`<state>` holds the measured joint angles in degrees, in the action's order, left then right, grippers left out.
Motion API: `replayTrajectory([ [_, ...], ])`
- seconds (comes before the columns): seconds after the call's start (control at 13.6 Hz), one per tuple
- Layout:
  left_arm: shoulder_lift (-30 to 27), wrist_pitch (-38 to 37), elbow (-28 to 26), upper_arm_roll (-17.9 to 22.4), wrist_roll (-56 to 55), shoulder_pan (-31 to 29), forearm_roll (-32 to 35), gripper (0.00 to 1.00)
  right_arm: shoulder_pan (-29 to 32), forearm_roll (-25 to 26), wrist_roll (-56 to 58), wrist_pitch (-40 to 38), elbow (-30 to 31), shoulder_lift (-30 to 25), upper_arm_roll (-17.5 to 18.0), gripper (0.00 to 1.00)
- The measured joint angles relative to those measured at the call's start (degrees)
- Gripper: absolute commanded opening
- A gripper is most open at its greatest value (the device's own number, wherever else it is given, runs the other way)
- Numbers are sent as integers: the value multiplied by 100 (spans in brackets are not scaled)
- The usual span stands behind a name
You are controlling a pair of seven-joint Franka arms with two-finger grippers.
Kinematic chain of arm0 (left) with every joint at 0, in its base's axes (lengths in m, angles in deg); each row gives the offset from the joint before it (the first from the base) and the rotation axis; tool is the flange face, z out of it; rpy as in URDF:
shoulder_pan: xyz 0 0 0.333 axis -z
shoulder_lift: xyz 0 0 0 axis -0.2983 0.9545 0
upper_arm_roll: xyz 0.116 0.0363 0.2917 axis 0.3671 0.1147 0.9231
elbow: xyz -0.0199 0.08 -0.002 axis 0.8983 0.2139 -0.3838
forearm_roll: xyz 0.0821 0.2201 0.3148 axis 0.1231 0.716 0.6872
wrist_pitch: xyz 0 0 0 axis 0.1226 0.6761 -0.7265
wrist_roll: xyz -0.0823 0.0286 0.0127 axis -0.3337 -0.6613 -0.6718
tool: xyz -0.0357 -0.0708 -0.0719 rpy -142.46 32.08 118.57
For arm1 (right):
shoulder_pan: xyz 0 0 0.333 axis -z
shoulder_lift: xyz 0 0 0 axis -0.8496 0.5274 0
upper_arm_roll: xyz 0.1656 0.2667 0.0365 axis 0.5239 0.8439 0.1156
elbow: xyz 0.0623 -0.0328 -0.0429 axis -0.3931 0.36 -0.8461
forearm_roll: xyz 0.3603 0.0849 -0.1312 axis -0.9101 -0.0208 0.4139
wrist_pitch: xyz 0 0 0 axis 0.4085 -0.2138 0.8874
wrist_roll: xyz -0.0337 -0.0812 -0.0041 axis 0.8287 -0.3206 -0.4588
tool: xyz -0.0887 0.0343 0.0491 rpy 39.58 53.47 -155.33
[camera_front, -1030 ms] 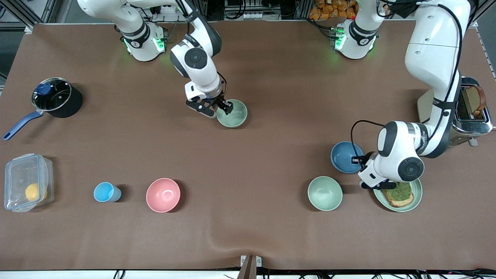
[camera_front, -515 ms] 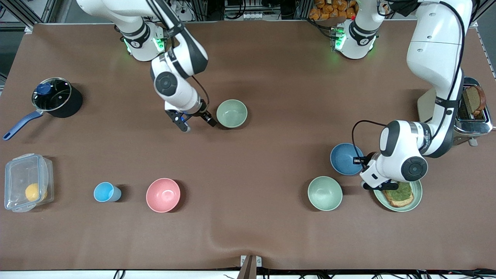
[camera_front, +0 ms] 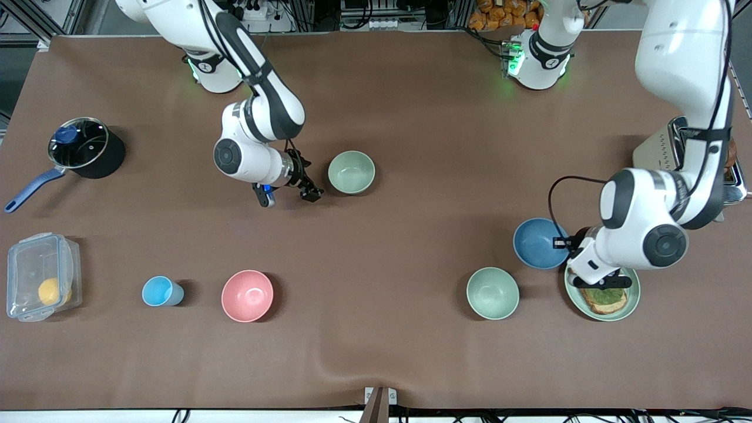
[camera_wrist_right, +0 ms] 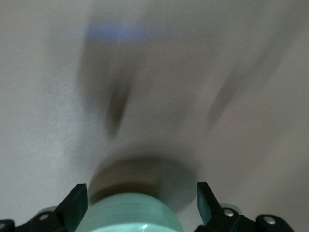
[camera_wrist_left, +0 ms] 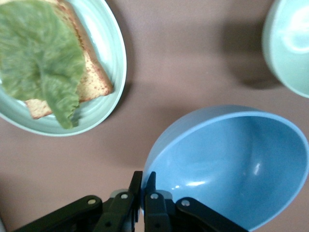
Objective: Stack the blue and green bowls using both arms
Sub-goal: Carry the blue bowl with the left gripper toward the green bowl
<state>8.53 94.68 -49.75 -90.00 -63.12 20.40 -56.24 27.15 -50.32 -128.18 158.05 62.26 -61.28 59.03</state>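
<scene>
We keep the left gripper (camera_wrist_left: 142, 191) clamped on the blue bowl (camera_front: 536, 242)'s rim, lifting it tilted and slightly away from the green bowl (camera_front: 351, 171) at ten o'clock, beside which the right gripper (camera_front: 288, 191) hangs wide open and empty.

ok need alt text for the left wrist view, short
The left hand is shut on the rim of a round matte mid-blue plastic bowl, tilted above the brown table. Beside it are a mint-green plate holding toast topped with lettuce, and the edge of a pale green bowl.
</scene>
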Motion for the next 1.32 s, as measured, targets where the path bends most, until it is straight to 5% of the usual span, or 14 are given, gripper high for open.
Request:
replayTrajectory([
  [0.44, -427, -149, 3, -504, -501, 57, -650, 0, 1, -1760, 1193, 116, -36, 413, 0, 100],
  [0.88, -403, 0, -1, -1153, -1379, 325, -740, 0, -14, -2256, 1314, 112, -78, 472, 27, 100],
  [1.32, -183, 178, -36, -1221, -2101, 1374, -877, 0, -13, -2355, 1314, 104, -95, 476, 27, 100],
])
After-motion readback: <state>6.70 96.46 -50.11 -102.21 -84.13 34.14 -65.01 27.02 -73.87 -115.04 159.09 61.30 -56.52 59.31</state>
